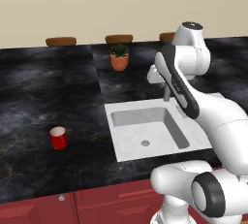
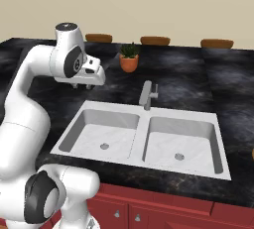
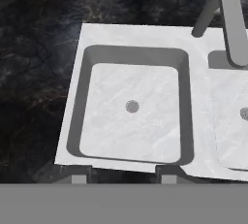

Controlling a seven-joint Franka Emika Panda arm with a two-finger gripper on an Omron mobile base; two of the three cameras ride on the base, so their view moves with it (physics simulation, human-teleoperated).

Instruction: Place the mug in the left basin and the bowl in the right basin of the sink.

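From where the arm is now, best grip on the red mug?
Come straight down and pinch the rim wall of the mug. It stands upright, open top up, alone on the black counter left of the sink, so nothing blocks a top approach. Its handle can't be made out.

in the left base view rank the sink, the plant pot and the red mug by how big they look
1. white double-basin sink
2. orange terracotta plant pot and small red cylindrical mug: these look alike in size, and the mug sits nearer the camera, so no ranking between them.
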